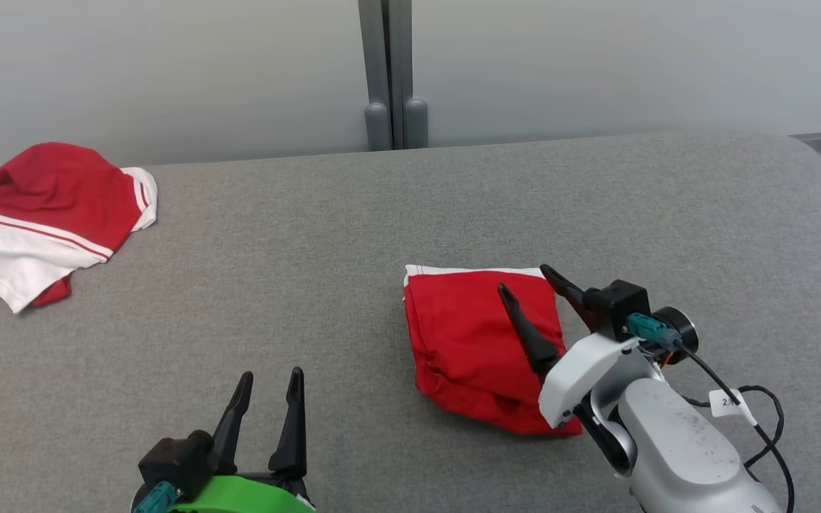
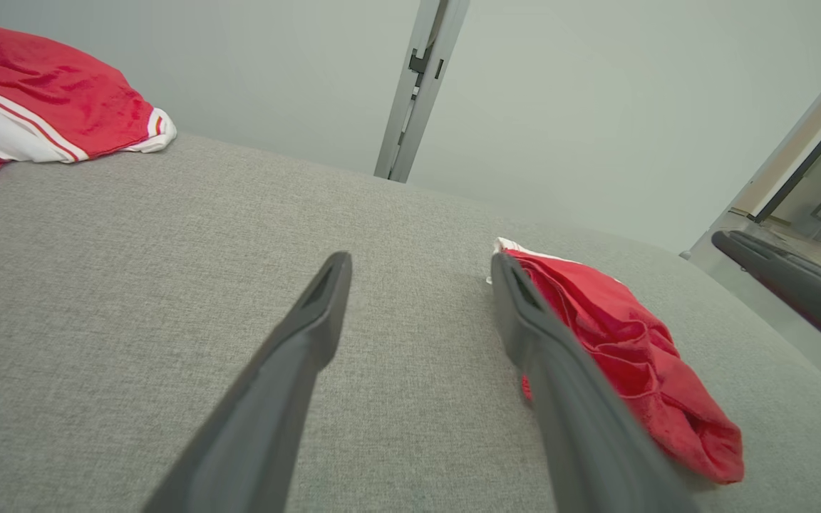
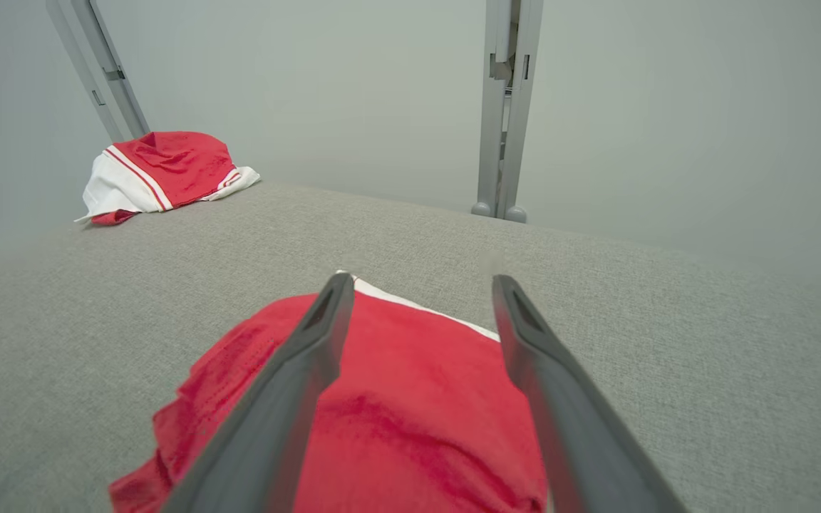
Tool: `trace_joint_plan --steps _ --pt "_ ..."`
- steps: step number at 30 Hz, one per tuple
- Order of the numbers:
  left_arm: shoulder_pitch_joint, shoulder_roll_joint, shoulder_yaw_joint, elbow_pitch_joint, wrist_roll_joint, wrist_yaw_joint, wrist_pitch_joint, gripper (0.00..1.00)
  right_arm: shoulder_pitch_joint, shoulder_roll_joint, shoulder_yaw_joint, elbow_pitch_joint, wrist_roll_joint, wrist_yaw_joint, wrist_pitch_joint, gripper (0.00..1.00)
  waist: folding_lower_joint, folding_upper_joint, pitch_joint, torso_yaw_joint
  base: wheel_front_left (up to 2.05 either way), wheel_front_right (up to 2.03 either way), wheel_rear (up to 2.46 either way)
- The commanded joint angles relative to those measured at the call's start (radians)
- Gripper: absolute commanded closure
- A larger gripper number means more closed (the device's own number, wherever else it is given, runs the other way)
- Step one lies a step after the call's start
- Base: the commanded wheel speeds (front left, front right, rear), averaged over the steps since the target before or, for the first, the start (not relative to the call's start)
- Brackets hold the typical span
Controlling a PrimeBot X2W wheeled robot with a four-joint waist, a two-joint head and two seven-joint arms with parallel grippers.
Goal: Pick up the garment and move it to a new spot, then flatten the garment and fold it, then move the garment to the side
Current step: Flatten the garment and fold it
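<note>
Folded red garment w/ white trim (image 1: 474,342) lies on grey fabric-covered surface (image 1: 311,271), right of centre, near the front. R tool (image 1: 524,278) sits over its right half, fingers spread wide, gripping nothing; can't tell if it touches the cloth. L tool (image 1: 271,373) also spread, empty, over bare fabric left of that garment, well apart. Crumpled red-and-white garment (image 1: 47,214) at far-left back corner. Grey upright post (image 1: 389,71) behind back edge, against pale wall (image 1: 168,71). White tag (image 1: 727,402) near R tool's base: only "2" legible. Surface's right end curves off; wide bare stretch btwn the two garments.
</note>
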Motion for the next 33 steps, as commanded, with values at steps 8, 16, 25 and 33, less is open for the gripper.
trace_joint_plan --steps 8,16,25,33 --pt "-0.019 0.001 0.017 -0.003 0.014 0.005 -0.001 0.00 0.014 -0.007 0.027 0.074 -0.061 -0.001 -0.009 1.00 0.0000 0.0000 0.031 0.030 0.00 0.00 0.00" --pt "-0.039 0.001 0.023 0.002 0.018 0.003 -0.001 0.00 -0.013 0.000 0.174 0.080 -0.034 -0.001 -0.010 1.00 0.0000 0.0000 0.063 0.061 0.00 0.00 0.00" --pt "-0.052 0.001 0.030 0.009 0.011 0.001 -0.001 0.00 -0.042 -0.002 0.360 0.156 0.026 -0.001 -0.010 1.00 0.0000 0.0000 0.079 0.082 0.00 0.00 0.00" --pt "-0.055 0.001 0.042 0.006 0.011 0.000 0.000 0.00 -0.071 -0.002 0.409 0.207 0.055 -0.001 -0.010 1.00 0.0000 0.0000 0.088 0.069 0.00 0.00 0.00"
